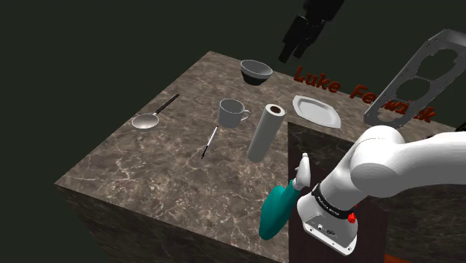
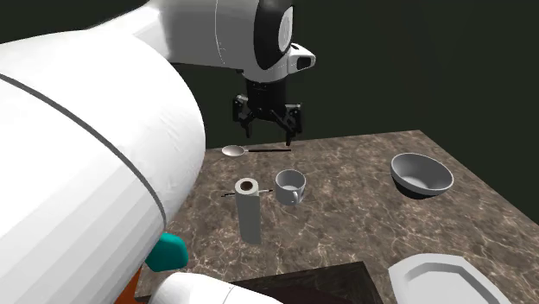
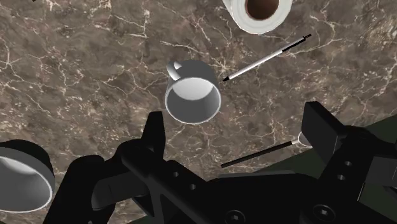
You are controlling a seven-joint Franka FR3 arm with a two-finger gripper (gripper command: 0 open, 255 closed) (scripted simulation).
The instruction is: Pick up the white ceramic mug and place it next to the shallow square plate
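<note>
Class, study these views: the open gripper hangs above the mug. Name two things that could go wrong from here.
The upright white paper roll stands close to the pale grey mug; a finger, or the lifted mug swinging toward the shallow white plate, could topple it. The thin black-and-white pen lies close beside the mug, so a finger of the open black gripper might land on it while descending.

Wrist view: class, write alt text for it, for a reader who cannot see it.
The open black gripper hangs above a brown marbled counter, over an upright pale grey mug that it does not touch. Near the mug are a thin stick, a paper roll, a bowl and a spoon.
</note>
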